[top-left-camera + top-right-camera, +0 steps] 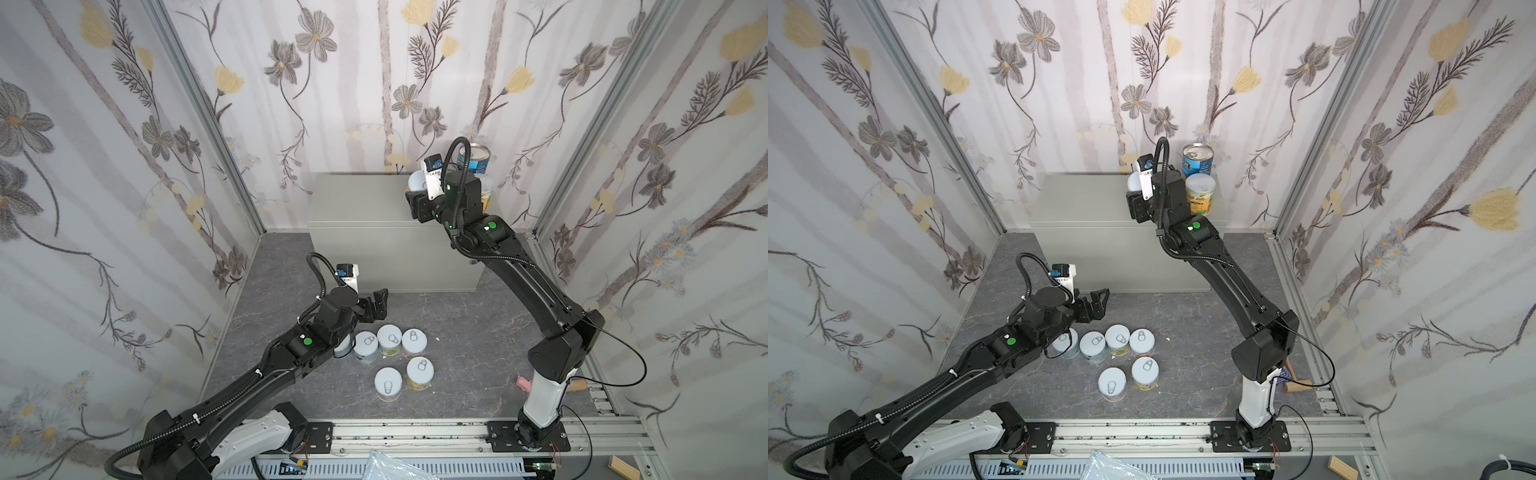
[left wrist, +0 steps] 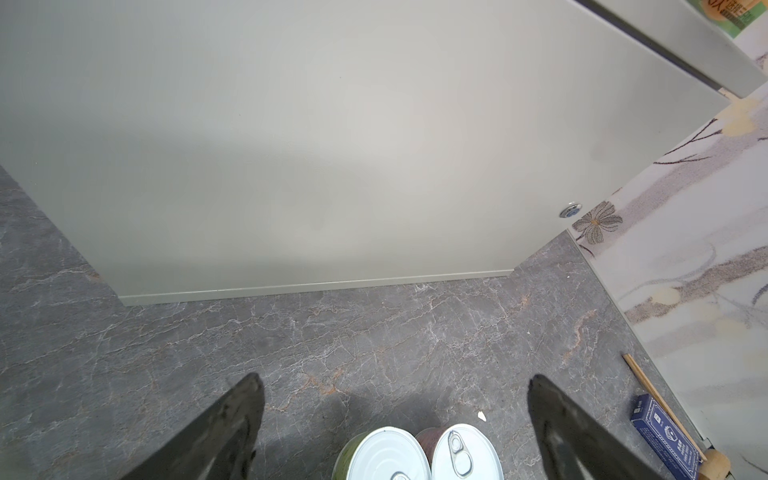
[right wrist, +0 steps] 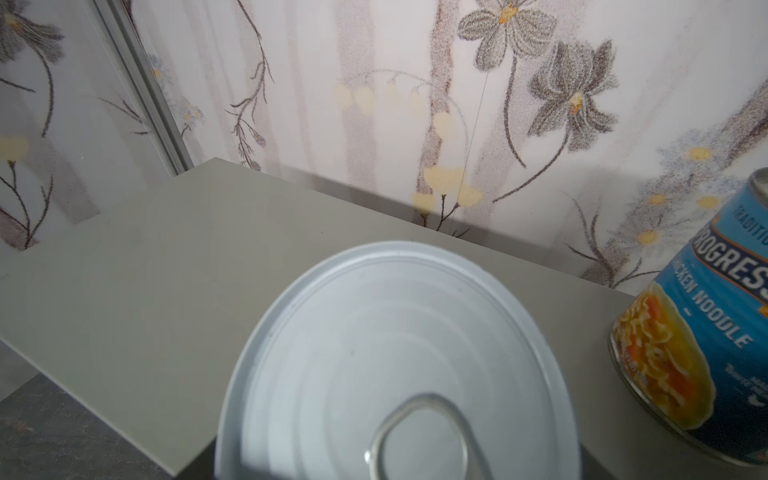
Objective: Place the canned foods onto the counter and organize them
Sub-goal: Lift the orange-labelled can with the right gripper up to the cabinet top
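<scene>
Nearest the top camera: the aluminium rail (image 1: 415, 430) with both arm bases bolted to it, and a crumpled clear plastic sheet (image 1: 388, 463) at its near edge.

Next out, on the dark marbled floor (image 1: 478, 353), I count six short cans (image 1: 1112, 383). All are upright with white pull-tab lids sealed, so no contents show. Two sit nearer me as a pair. Four form a row behind them, touching or nearly so, and the leftmost can (image 1: 1065, 343) is half under the left forearm.

The left gripper (image 1: 376, 303) hovers just beyond that row, jaws spread wide with nothing between them. The left wrist view agrees: both fingers (image 2: 232, 419) are far apart over bare floor, and ahead is the counter's front with its small round lock (image 2: 570, 210).

The counter (image 1: 357, 203) stands against the back wall. The right gripper (image 1: 415, 195) is over its right part, jaws clamped on a seventh short can (image 1: 416, 182). In the right wrist view that can's sealed lid fills the foreground, above the counter top near its front edge. I cannot tell whether its base touches.

Farthest — two cans standing on the counter's right end. One is the orange-yellow can (image 1: 1200, 199) with a plastic lid. Behind it is the taller blue can (image 1: 1197, 162), metal top closed, label reading chicken noodle.
</scene>
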`<control>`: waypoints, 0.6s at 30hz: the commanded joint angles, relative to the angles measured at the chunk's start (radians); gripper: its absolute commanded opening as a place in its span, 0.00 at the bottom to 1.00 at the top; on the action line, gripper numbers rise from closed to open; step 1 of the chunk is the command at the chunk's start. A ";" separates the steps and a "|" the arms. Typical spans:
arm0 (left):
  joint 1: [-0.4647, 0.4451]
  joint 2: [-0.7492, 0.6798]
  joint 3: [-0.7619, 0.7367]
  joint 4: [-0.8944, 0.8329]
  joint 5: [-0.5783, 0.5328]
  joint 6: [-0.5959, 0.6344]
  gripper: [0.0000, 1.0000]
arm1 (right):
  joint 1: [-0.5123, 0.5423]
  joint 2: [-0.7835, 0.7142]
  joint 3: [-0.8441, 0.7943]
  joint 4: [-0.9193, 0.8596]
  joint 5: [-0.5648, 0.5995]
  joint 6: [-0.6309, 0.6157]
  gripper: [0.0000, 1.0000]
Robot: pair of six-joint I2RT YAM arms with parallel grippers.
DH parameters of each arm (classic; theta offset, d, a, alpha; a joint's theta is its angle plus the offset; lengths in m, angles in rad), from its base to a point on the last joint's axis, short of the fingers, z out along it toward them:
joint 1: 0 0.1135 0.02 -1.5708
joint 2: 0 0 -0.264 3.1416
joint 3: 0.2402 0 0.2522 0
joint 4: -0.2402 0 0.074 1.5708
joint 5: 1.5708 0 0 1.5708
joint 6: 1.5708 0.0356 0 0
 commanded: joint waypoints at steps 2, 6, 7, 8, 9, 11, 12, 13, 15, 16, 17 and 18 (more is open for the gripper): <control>0.001 -0.002 -0.002 0.033 -0.021 -0.003 1.00 | -0.007 0.034 0.057 -0.021 0.024 0.048 0.53; 0.001 0.002 0.001 0.031 -0.019 -0.004 1.00 | -0.016 0.042 0.062 -0.022 0.013 0.067 0.55; 0.001 0.002 0.002 0.031 -0.018 -0.004 1.00 | -0.020 0.044 0.063 -0.025 0.009 0.075 0.55; 0.001 0.004 0.004 0.028 -0.018 -0.004 1.00 | -0.024 0.047 0.063 -0.027 0.002 0.082 0.55; 0.001 0.004 0.005 0.028 -0.017 -0.004 1.00 | -0.025 0.049 0.063 -0.029 -0.001 0.089 0.55; 0.001 0.004 0.005 0.028 -0.018 -0.002 1.00 | -0.031 0.054 0.063 -0.033 -0.004 0.102 0.56; 0.001 0.005 0.006 0.028 -0.018 -0.003 1.00 | -0.033 0.057 0.062 -0.037 -0.004 0.108 0.56; 0.001 0.005 0.007 0.027 -0.017 -0.003 1.00 | -0.036 0.058 0.063 -0.037 -0.004 0.118 0.56; 0.002 0.007 0.010 0.026 -0.015 0.000 1.00 | -0.039 0.062 0.064 -0.037 -0.008 0.128 0.57; 0.001 0.008 0.011 0.025 -0.015 -0.001 1.00 | -0.038 0.063 0.064 -0.037 -0.006 0.130 0.59; 0.001 0.011 0.013 0.025 -0.013 0.000 1.00 | -0.041 0.064 0.064 -0.036 0.000 0.135 0.61; 0.001 0.013 0.014 0.025 -0.013 0.001 1.00 | -0.040 0.064 0.064 -0.038 0.007 0.137 0.63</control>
